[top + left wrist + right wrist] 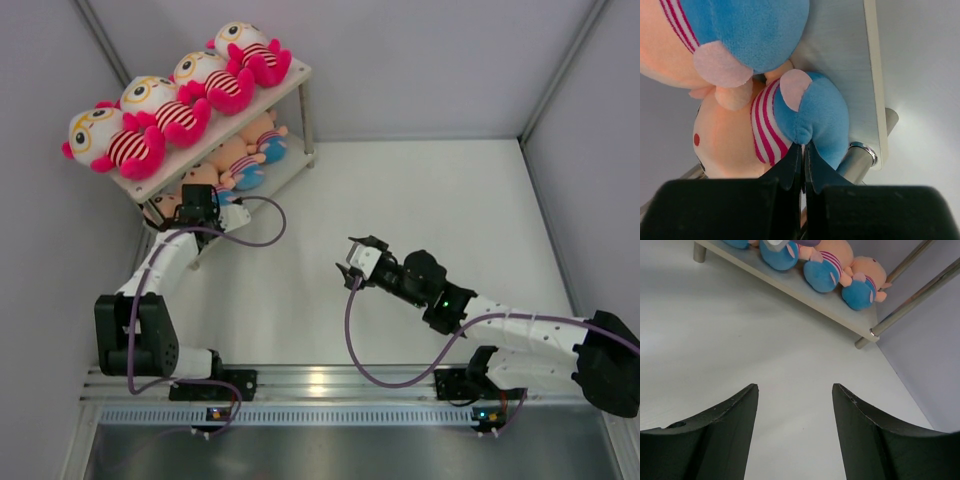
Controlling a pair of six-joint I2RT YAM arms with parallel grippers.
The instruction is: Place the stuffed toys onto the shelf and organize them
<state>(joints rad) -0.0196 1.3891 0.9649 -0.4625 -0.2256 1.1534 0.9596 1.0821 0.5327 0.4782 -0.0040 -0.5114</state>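
My left arm (165, 255) stretches to the shelf (840, 60), left fingers (803, 150) closed tight against a doll (810, 110) lying feet-outward; right fingers (352, 264) spread, empty.

Toys (815, 115): soft plush cloth, short fuzzy nap, matt.
Shelf (845, 50) board: smooth, matt cream, faint brushed grain.
Legs (860, 157): polished metal, shiny.
Bench (765, 340): smooth matt white.
Right pincer (795, 388): matt black plastic, slightly grainy.
Left pincer (803, 152): matt black plastic too.
Cable (348, 335): glossy purple sheath.
Rail (330, 378): ribbed bare metal, reflective.
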